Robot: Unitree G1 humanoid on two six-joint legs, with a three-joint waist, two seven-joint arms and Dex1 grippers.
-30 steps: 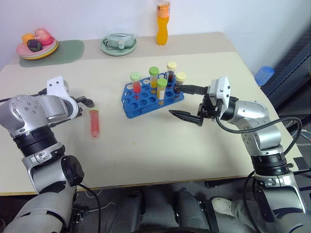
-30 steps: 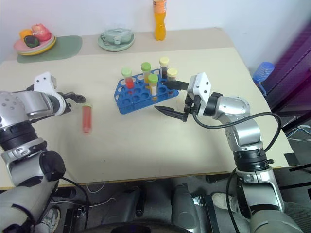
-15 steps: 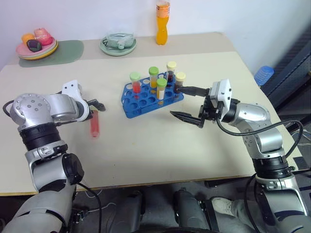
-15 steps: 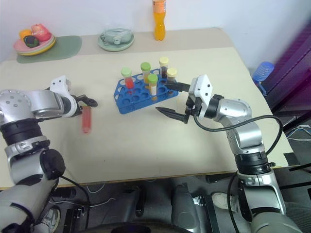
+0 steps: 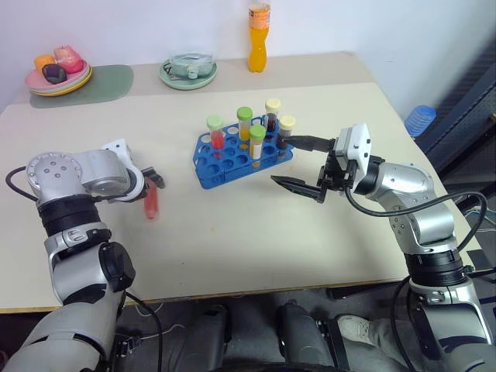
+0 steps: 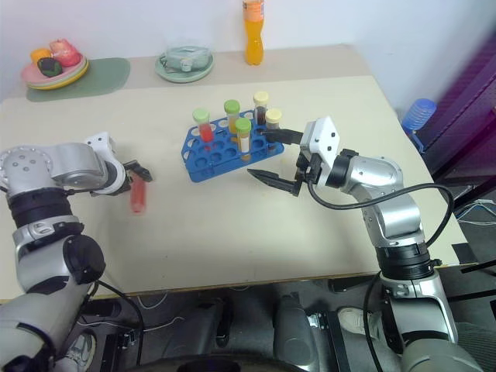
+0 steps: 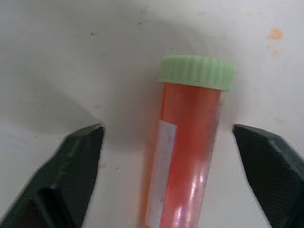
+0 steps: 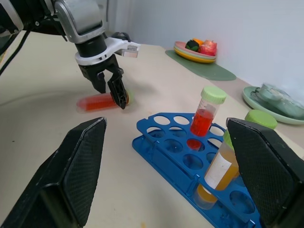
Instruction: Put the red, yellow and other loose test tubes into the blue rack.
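Beige tabletop (image 5: 256,225) fills most of the head view, with the blue rack (image 5: 242,155) standing just above centre and holding five capped tubes upright. One loose red test tube (image 5: 151,203) lies flat at centre left, well apart from the rack. My left gripper (image 5: 155,180) points down over the tube's green-capped end; in my left wrist view its fingers (image 7: 80,156) stand apart on either side of the tube without touching it. My right gripper (image 5: 298,164) hangs at centre right, just beside the rack's right end, its jaws spread wide and holding nothing. An orange bottle (image 5: 260,36) stands at the top edge.
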